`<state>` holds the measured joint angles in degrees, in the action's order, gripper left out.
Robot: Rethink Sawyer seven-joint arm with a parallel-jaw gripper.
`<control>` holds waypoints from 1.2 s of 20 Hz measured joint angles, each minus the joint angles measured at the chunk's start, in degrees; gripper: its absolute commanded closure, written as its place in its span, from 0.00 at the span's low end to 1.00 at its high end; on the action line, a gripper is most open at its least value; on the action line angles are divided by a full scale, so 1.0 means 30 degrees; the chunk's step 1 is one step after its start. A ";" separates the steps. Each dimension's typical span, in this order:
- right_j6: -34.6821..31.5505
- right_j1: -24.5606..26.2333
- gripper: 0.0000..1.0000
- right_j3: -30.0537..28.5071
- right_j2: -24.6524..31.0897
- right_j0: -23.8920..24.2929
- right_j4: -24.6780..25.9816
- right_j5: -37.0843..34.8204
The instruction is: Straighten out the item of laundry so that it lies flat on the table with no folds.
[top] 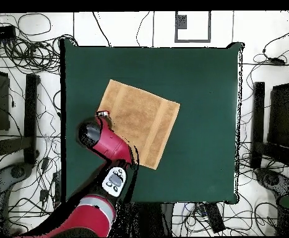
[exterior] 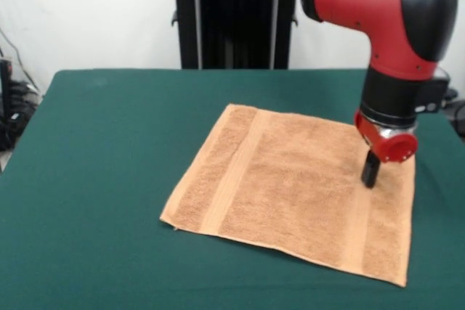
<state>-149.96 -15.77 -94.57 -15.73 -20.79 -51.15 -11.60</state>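
Note:
The orange-tan towel (exterior: 290,186) lies spread out flat on the green table (exterior: 109,143), right of centre, with a woven band near its left edge and another near its right. No fold shows, and I see no label. My gripper (exterior: 370,170) points straight down with its black tip together, touching the towel close to its far right edge. It holds nothing that I can see. In the overhead view the towel (top: 140,121) lies as a tilted square on the table (top: 202,124), and the red arm (top: 106,145) covers its lower left corner and hides the gripper.
The black pedestal (exterior: 229,12) stands behind the table's far edge. Wide green cloth lies left of the towel and in front of it. Cables (top: 29,56) and dark equipment (top: 273,118) surround the table on the floor.

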 measured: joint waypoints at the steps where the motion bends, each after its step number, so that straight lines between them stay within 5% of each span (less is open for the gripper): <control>1: -0.0307 0.0026 1.00 0.0125 -0.0011 -0.0018 0.0000 -0.0247; 16: -0.0880 -0.0702 1.00 -0.0205 0.0370 0.0976 0.0358 -0.0767; 24: -0.0880 -0.1914 1.00 -0.1517 0.0246 0.2655 0.4205 -0.0657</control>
